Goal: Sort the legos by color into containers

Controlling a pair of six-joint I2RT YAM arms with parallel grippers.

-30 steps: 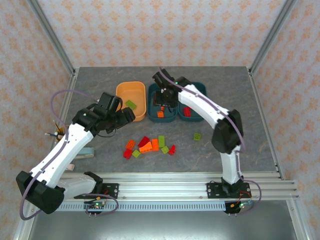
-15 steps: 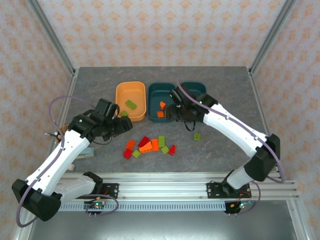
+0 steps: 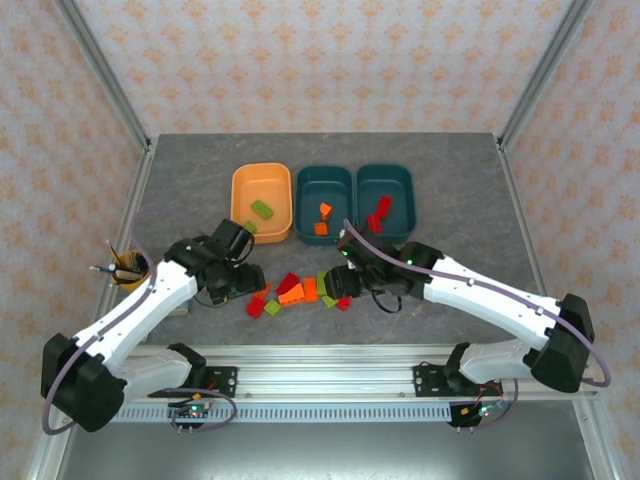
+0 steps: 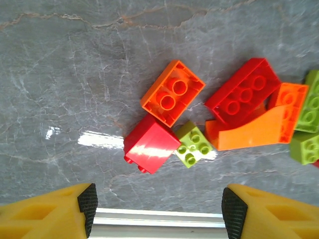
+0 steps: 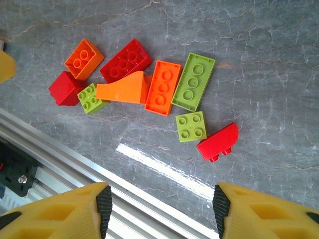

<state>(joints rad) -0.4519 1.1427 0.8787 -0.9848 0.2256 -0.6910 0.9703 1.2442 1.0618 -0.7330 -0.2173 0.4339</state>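
Roughly a third is done: green legos [image 3: 262,209] lie in the orange tub [image 3: 243,190], orange ones in the middle teal tub [image 3: 322,184], red in the right teal tub [image 3: 392,181]. A loose pile [image 3: 296,291] waits on the table [image 3: 460,200] under the left gripper [image 4: 159,204] and right gripper [image 5: 162,199], both spread and empty.
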